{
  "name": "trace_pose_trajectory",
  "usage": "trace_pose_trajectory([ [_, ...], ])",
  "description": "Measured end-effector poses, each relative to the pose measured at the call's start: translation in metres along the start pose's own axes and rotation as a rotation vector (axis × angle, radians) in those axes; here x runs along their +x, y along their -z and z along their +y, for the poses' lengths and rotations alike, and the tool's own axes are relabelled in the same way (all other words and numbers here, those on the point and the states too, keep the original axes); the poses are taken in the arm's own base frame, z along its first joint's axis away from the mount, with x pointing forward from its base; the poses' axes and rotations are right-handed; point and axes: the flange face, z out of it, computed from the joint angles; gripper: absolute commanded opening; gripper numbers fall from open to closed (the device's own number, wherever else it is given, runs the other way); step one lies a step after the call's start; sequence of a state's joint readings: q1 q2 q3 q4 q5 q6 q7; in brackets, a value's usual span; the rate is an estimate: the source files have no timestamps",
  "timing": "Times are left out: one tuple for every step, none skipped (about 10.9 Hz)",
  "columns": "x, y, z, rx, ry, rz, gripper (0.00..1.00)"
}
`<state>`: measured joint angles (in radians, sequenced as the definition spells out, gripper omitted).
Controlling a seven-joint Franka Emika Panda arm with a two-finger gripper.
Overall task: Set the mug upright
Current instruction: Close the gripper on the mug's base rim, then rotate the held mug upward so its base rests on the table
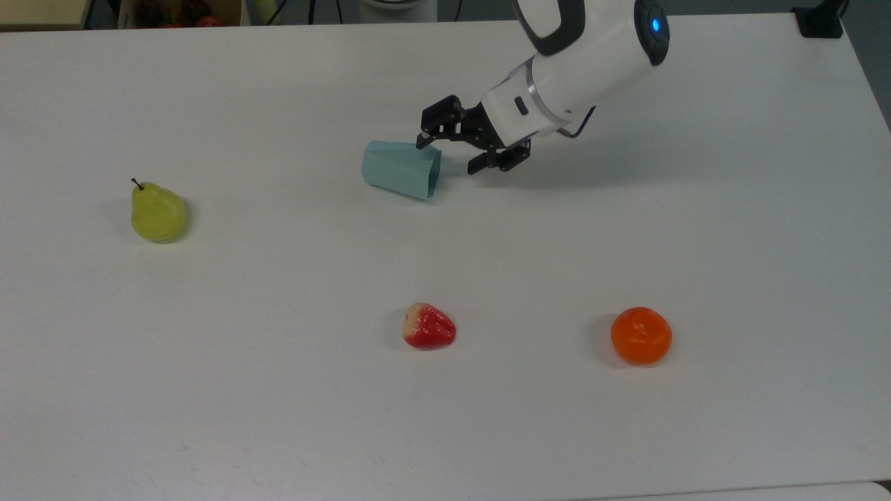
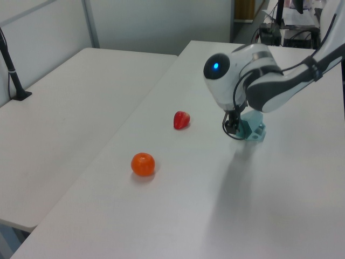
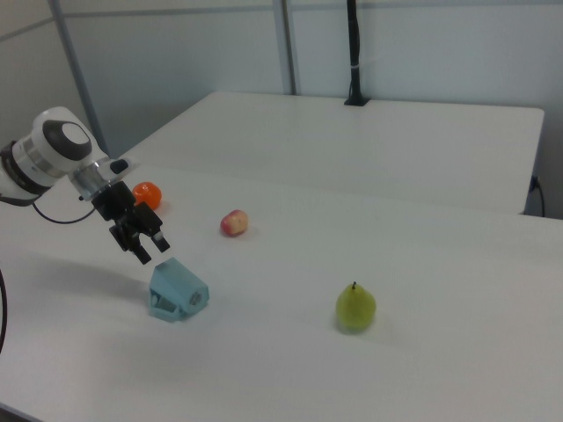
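The mug (image 1: 401,169) is a pale blue faceted cup lying on its side on the white table (image 1: 278,417), mouth toward the top view's right. In the left view the arm partly covers the mug (image 2: 253,128). In the right view the mug (image 3: 176,292) rests with a small handle against the table. My gripper (image 1: 447,156) is open and low over the table just beside the mug's mouth, one finger near the rim's far edge and the other off to the right. The gripper (image 3: 153,252) hangs slightly above the mug's top edge, and nothing is between its fingers. It also shows low beside the mug, gripper (image 2: 232,128).
A green pear (image 1: 158,213) lies well to the top view's left. A red fruit (image 1: 429,327) and an orange (image 1: 641,335) sit nearer the front edge. A box of fruit (image 1: 181,10) stands beyond the table's far edge.
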<state>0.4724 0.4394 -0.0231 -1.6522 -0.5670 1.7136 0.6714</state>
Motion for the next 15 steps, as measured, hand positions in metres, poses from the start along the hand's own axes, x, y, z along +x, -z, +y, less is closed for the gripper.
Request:
trace_pose_trajectory([
  [0.002,-0.010,-0.004,-0.022,-0.001,-0.005,1.00],
  [0.003,-0.022,-0.005,-0.059,0.008,-0.017,1.00],
  [0.003,-0.036,-0.006,-0.111,0.019,-0.037,0.96],
  [0.004,-0.048,-0.007,-0.148,0.028,-0.052,0.89],
  [0.004,-0.055,-0.009,-0.166,0.033,-0.060,0.76],
  [0.003,-0.058,-0.008,-0.179,0.034,-0.071,0.60],
  [0.002,-0.059,-0.006,-0.193,0.036,-0.087,0.43],
  [0.000,-0.061,-0.003,-0.210,0.048,-0.109,0.30],
  [-0.001,-0.062,-0.002,-0.216,0.055,-0.119,0.23],
  [-0.001,-0.062,-0.001,-0.218,0.059,-0.123,0.22],
  [0.000,-0.062,0.002,-0.224,0.058,-0.123,0.16],
  [0.002,-0.060,0.007,-0.232,0.051,-0.123,0.12],
  [0.004,-0.058,0.011,-0.231,0.046,-0.125,0.06],
  [0.006,-0.057,0.016,-0.229,0.046,-0.128,0.05],
  [0.008,-0.055,0.023,-0.227,0.049,-0.129,0.02],
])
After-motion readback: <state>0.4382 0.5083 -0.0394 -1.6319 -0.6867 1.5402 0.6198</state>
